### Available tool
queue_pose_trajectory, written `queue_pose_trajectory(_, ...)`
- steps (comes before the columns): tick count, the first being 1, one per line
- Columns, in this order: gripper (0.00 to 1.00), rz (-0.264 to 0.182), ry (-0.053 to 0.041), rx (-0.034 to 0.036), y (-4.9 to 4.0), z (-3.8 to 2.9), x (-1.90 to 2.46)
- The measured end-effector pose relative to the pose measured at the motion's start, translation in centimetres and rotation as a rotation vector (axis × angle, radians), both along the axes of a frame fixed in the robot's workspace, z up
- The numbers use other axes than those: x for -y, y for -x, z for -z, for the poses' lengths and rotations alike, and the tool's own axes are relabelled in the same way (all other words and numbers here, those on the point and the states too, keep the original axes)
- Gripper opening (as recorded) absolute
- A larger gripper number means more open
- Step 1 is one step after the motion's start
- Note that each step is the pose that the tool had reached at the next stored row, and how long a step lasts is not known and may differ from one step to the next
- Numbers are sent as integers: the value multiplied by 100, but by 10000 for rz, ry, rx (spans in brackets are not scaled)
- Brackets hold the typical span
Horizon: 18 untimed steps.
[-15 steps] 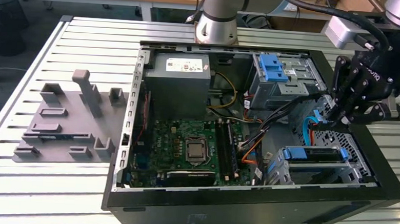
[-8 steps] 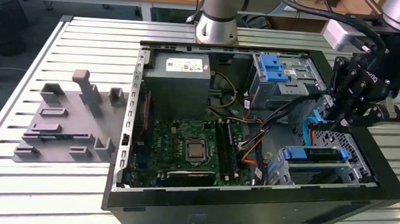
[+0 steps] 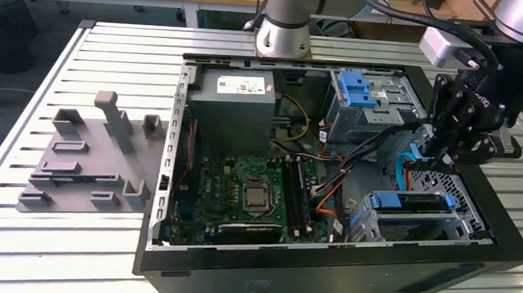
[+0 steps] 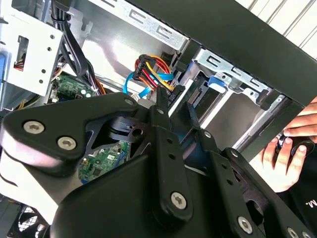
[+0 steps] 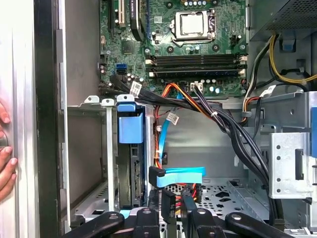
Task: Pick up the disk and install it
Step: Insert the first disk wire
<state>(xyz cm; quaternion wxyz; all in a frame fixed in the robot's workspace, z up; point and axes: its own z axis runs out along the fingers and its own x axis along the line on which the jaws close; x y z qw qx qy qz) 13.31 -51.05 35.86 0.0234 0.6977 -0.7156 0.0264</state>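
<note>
Exterior view: the open computer case [image 3: 327, 257] lies on its side on the slatted table [image 3: 23, 241], so its drive bays face upward where the arm can reach them. The gripper [image 3: 440, 159] hangs over the case's edge at about 3 o'clock, pointing down into the gap between the two drive cages; its jaws are partly open, but I cannot tell whether they hold anything. The disk [image 3: 411, 203], judging by its blue rails, sits in the lower drive cage [image 3: 459, 227] at about 4 o'clock, just beside the gripper; in the first wrist view it stands edge-on [image 5: 131, 163] under a blue tab, which suggests it is at least partly slid in. A blue data cable [image 5: 181, 176] with its loose plug lies close to the gripper [image 5: 177, 210], and a black cable bundle [image 5: 233, 129] crosses the bay, crowding any approach. At 12 o'clock are the grey power supply [image 3: 237, 101] and the blue latch [image 3: 358, 91]; the motherboard [image 3: 250, 193] fills 6 o'clock. A grey fixture [image 3: 91, 158] stands at 9 o'clock. A person's hand [image 4: 290, 153] rests outside the case wall.
</note>
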Motion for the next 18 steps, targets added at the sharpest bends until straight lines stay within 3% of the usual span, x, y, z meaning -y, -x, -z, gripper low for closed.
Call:
queue_pose_trajectory(12,30,0,99,0,0,38,-45)
queue_pose_trajectory(14,17,0,103,0,0,41,-46)
queue_pose_trajectory(16,16,1,82,0,0,45,-45)
queue_pose_trajectory(18,16,1,-10,0,0,50,-45)
